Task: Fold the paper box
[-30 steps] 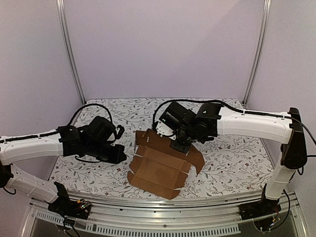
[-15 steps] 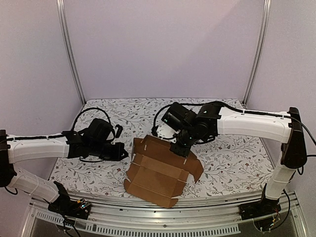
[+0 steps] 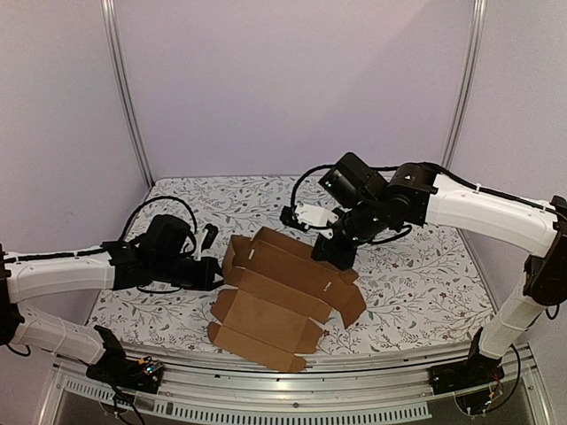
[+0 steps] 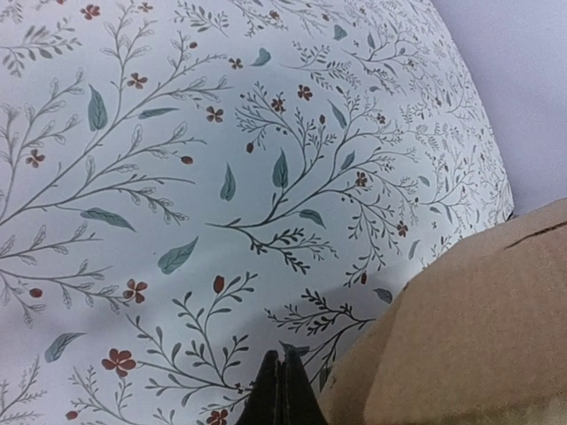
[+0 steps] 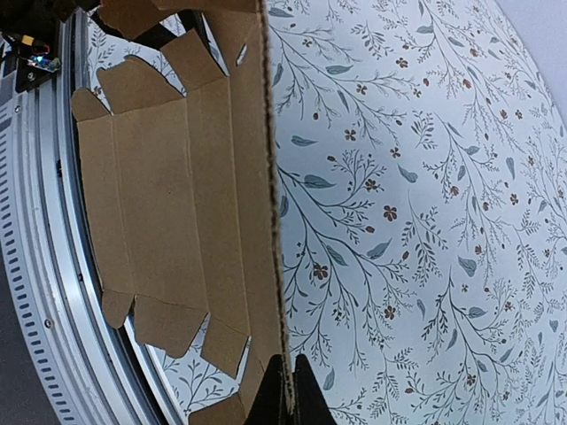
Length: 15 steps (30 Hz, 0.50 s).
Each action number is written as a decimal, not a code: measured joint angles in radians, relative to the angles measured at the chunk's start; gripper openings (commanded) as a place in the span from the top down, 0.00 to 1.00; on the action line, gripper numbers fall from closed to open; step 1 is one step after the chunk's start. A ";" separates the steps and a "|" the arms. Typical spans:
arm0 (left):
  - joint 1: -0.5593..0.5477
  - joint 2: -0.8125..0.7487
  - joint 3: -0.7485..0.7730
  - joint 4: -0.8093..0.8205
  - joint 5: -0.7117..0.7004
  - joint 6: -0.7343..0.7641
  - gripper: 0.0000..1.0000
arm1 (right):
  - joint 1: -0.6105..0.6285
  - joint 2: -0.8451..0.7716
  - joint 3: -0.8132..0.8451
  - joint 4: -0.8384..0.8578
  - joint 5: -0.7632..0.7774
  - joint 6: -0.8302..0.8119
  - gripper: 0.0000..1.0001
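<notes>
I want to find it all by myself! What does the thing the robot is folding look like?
Look at the table with the flowery cloth. In the middle, near its front edge, lies the paper box, a partly folded cardboard sheet with flaps and creases. It is the only plain brown thing on all those leaves and flowers.

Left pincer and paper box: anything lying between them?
Just a bare strip of flowered table, seen in the left wrist view between left pincer and paper box.
</notes>
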 measured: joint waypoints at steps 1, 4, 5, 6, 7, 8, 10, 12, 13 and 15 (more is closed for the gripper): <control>0.000 -0.004 -0.003 0.010 0.014 0.000 1.00 | 0.000 -0.001 0.000 0.000 -0.008 -0.001 1.00; 0.001 -0.020 -0.010 0.039 0.050 0.003 1.00 | 0.000 -0.001 0.000 0.000 -0.034 -0.001 1.00; 0.002 -0.027 -0.013 0.047 0.062 0.004 1.00 | 0.000 -0.001 0.000 0.000 -0.039 -0.001 1.00; 0.002 -0.035 -0.018 0.056 0.072 0.005 1.00 | 0.000 -0.001 0.000 0.000 -0.043 0.000 1.00; 0.002 -0.044 -0.023 0.063 0.084 0.005 1.00 | 0.000 -0.001 0.000 0.000 -0.045 0.000 1.00; 0.002 -0.053 -0.029 0.068 0.095 0.005 1.00 | -0.001 -0.001 0.000 0.000 -0.045 0.000 1.00; 0.003 -0.068 -0.040 0.077 0.115 0.005 1.00 | -0.003 -0.001 0.000 0.001 -0.043 0.003 1.00; 0.003 -0.085 -0.048 0.082 0.133 0.006 1.00 | -0.004 -0.001 0.000 0.002 -0.041 0.007 1.00; 0.003 -0.092 -0.053 0.086 0.139 0.006 1.00 | -0.006 -0.001 0.000 0.004 -0.039 0.009 1.00; 0.003 -0.103 -0.060 0.091 0.146 0.006 1.00 | -0.006 -0.001 0.000 0.006 -0.037 0.013 1.00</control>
